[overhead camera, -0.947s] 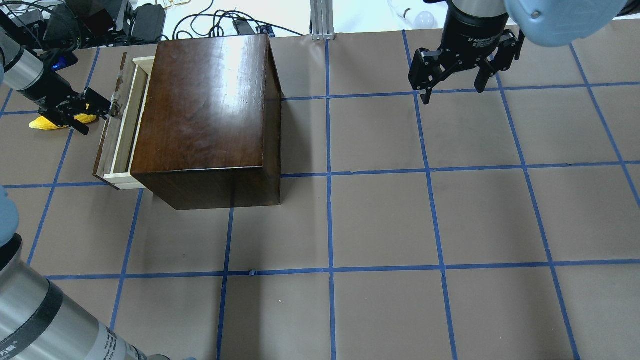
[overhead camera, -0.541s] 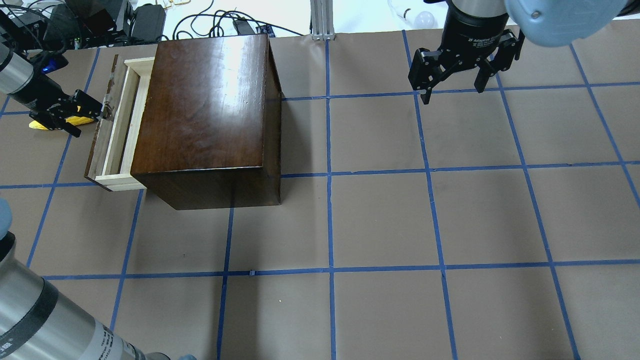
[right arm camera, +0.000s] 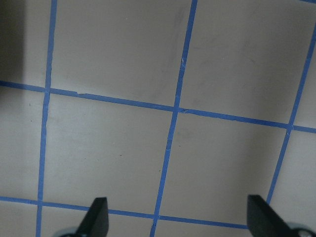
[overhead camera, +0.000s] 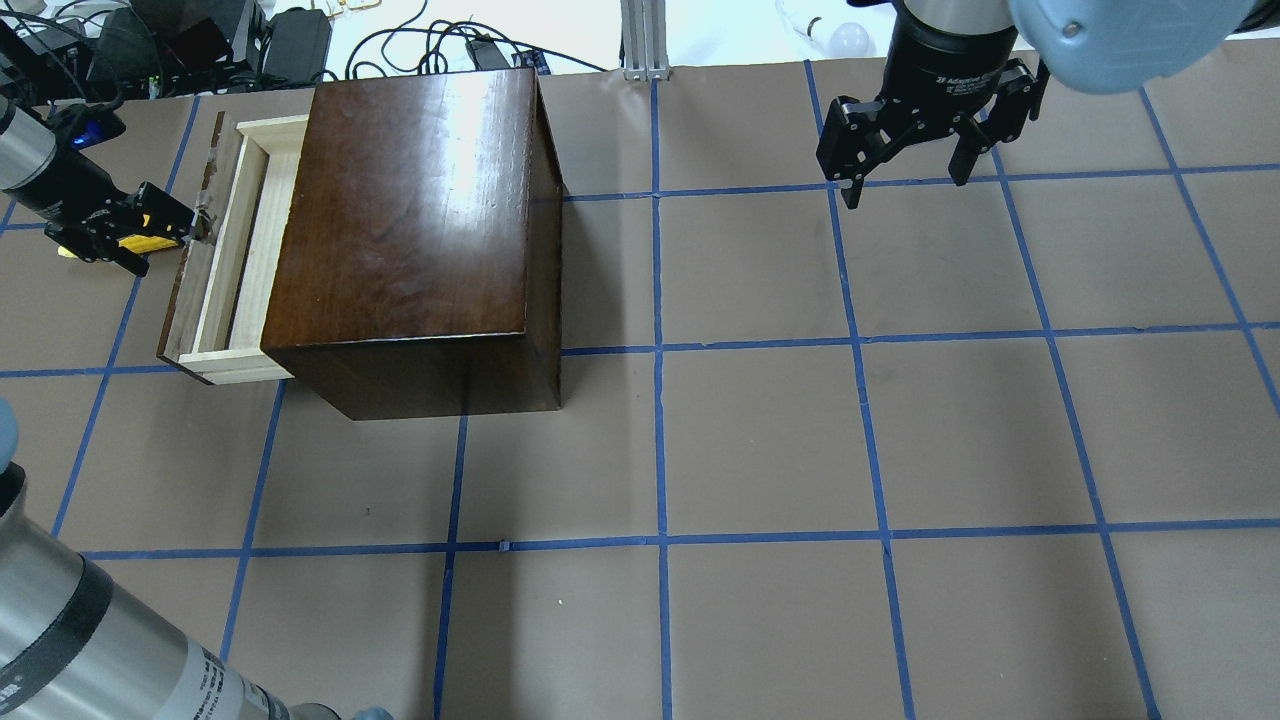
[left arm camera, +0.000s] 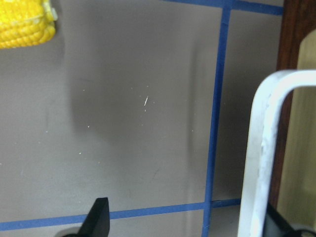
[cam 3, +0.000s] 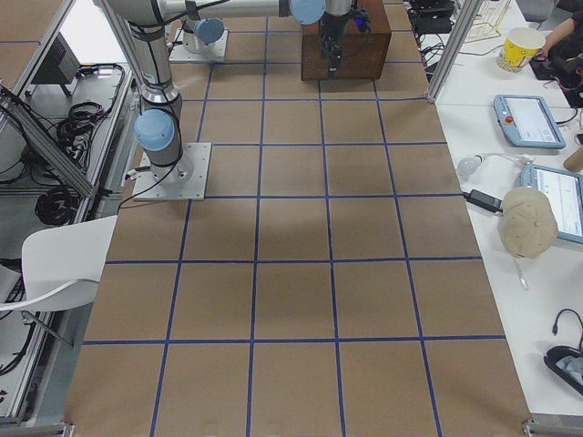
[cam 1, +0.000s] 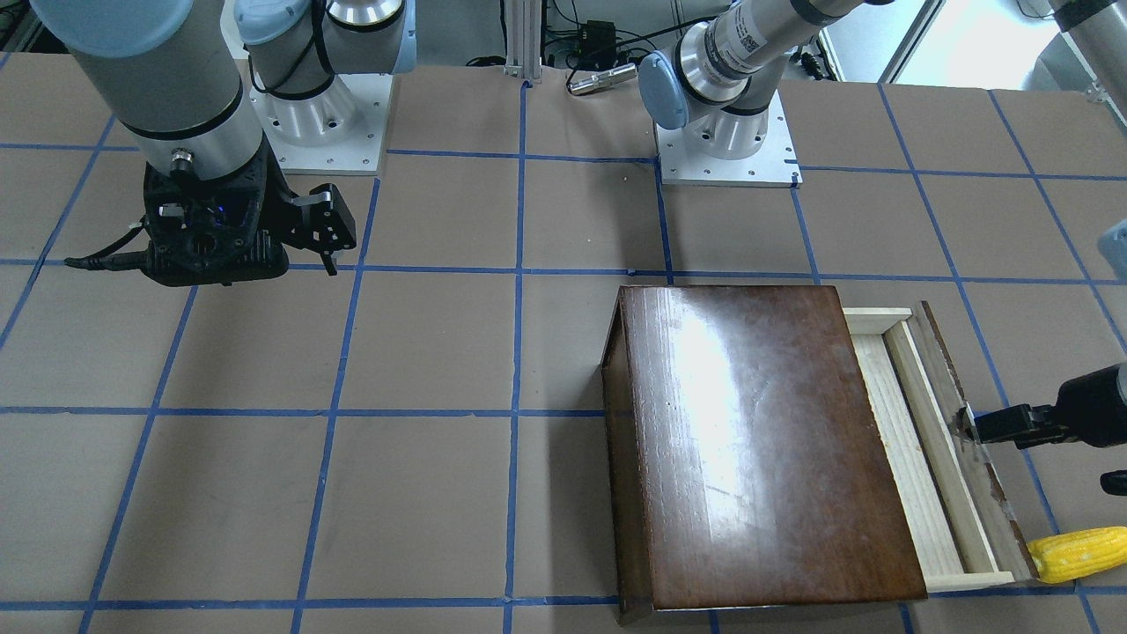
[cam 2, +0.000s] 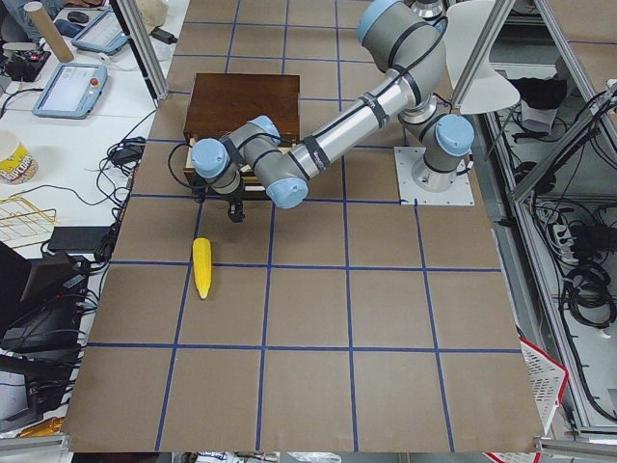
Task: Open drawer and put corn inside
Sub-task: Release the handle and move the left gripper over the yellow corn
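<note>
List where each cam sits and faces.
Front-facing: across table, facing robot; both bases.
Overhead: behind robot, looking down; left gripper at drawer, right gripper.
Exterior left: left table end; near left arm, corn.
Exterior right: right table end; box far.
Left wrist: downward; handle, corn, fingertip.
Right wrist: downward; table, own fingertips.
Front-facing and overhead share the open drawer.

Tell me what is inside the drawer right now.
The pulled-out part of the drawer shows only bare pale wood. Its rear part is hidden under the dark box. The corn lies on the table, outside the drawer.
</note>
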Robot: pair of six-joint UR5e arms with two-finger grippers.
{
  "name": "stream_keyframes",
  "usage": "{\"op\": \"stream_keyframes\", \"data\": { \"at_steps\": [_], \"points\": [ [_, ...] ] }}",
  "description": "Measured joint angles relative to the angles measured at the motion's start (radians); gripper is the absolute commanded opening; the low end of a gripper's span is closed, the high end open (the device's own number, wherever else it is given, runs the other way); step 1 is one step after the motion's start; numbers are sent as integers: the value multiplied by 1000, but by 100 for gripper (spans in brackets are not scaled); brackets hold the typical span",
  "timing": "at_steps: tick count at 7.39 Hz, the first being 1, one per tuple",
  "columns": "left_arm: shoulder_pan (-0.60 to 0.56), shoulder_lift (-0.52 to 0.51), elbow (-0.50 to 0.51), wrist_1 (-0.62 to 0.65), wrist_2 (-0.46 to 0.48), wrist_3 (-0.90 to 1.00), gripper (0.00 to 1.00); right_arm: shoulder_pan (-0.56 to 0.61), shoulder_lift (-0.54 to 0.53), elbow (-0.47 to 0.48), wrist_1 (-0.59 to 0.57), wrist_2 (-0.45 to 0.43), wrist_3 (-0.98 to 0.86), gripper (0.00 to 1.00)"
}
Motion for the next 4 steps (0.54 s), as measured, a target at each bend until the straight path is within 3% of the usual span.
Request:
{"op": "stream_keyframes", "data": {
  "at_steps": [4],
  "points": [
    [16,4,-1,2,0,2,100,0,0,0,0,0,0,100]
  ]
}}
